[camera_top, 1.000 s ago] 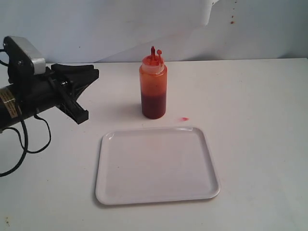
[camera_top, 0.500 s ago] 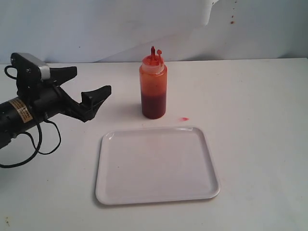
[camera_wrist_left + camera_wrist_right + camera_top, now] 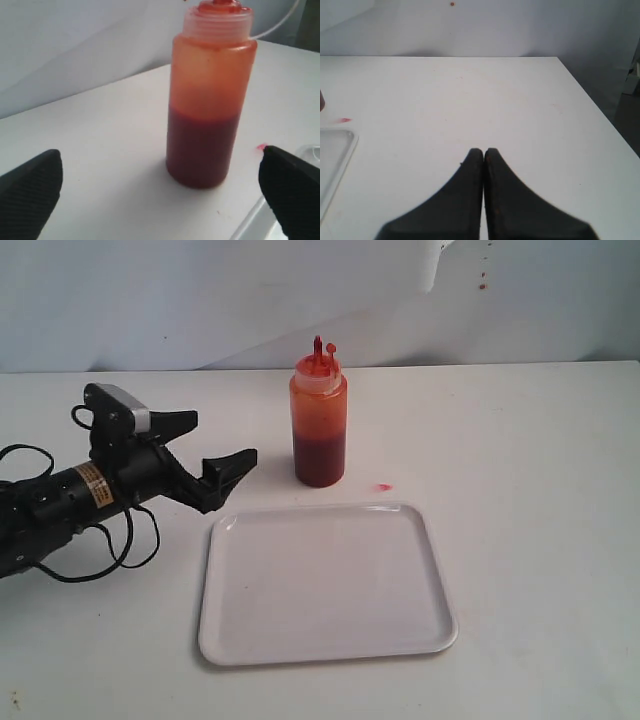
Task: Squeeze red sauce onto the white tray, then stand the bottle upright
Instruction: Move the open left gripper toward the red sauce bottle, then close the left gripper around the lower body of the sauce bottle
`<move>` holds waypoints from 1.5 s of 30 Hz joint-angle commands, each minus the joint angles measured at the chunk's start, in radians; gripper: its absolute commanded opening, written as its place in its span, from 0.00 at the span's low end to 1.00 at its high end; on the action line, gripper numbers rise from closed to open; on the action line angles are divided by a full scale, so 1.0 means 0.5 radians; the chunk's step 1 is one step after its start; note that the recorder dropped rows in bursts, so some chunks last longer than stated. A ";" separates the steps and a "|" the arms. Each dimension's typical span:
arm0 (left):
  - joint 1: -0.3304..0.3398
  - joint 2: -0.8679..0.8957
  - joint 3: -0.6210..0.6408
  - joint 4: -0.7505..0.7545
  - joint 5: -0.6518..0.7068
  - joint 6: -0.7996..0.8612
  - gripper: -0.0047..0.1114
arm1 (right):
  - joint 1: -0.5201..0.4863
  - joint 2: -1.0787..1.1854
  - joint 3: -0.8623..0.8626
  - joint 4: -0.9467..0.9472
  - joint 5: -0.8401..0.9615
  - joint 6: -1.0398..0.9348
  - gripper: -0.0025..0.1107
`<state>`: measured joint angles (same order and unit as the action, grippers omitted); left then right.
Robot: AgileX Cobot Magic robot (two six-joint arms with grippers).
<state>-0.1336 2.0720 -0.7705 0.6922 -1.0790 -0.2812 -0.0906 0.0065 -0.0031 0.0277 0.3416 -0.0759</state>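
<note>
bottle (image 3: 319, 430), a translucent cylindrical plastic squeeze bottle stained orange-red, stands upright on the flat white table (image 3: 530, 440), with dark red sauce filling its lower part and a whitish screw cap (image 3: 318, 375) with a red-smeared nozzle on top. at the far left the black left gripper (image 3: 220, 437) lies low over the table, its fingers spread wide and holding nothing, pointing toward the bottle and apart from it; in the left wrist view the bottle sits beyond the two fingertips, touching neither. the bottle is just behind the far edge of the white tray (image 3: 325, 585), a glossy rectangular plastic tray with rounded corners and a low rim, its surface plain white. right of the bottle a small red smear (image 3: 383, 487) marks the table just beyond the tray's far edge. the right gripper (image 3: 484, 152), seen only in its wrist view, has its black fingers pressed together over bare table to the right of the tray
</note>
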 commanded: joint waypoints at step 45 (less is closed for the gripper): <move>-0.153 0.547 -0.894 0.584 0.343 -0.338 0.94 | 0.003 -0.013 0.006 -0.015 -0.006 0.005 0.02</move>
<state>-0.2030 2.3200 -1.1851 0.9774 -0.9436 -0.4081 -0.0906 0.0065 -0.0031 0.0277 0.3416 -0.0759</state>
